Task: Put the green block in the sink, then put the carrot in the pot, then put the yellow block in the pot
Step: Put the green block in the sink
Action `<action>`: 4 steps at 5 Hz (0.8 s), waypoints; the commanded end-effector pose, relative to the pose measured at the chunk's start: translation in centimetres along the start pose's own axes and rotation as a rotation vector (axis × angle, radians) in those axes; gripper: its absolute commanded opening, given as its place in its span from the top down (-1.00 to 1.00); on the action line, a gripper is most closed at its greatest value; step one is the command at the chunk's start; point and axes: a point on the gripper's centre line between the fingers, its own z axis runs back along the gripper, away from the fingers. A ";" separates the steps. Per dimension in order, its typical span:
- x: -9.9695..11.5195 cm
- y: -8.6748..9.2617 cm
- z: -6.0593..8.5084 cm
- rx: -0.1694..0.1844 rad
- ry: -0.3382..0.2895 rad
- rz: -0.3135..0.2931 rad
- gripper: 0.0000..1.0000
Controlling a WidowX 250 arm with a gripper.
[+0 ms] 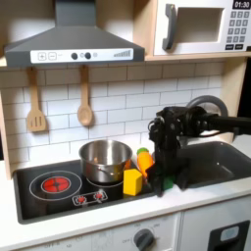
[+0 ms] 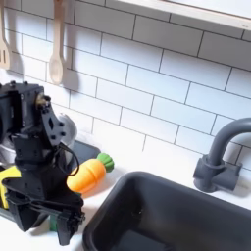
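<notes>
Nearest you in the second exterior view: the sink [image 2: 167,211], dark grey basin, faucet [image 2: 218,157] at its back corner. Just beside its rim, the gripper [image 2: 54,227], lowered to the counter; fingers [image 2: 65,229] sit wide open, and they grip nothing. Carrot [image 2: 86,174]: lying on the counter beside the arm. Yellow block [image 1: 131,180]: on the stovetop [image 1: 59,183] in front of the pot [image 1: 104,160]. Green block [image 1: 168,181]: a green sliver at the gripper's base in the first exterior view
</notes>
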 end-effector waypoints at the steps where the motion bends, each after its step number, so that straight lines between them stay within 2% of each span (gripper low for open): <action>1: 0.7 -0.2 -0.9 0.004 0.008 -0.012 -1.00; 4: 3.4 -0.8 -1.0 0.015 -0.018 -0.064 -1.00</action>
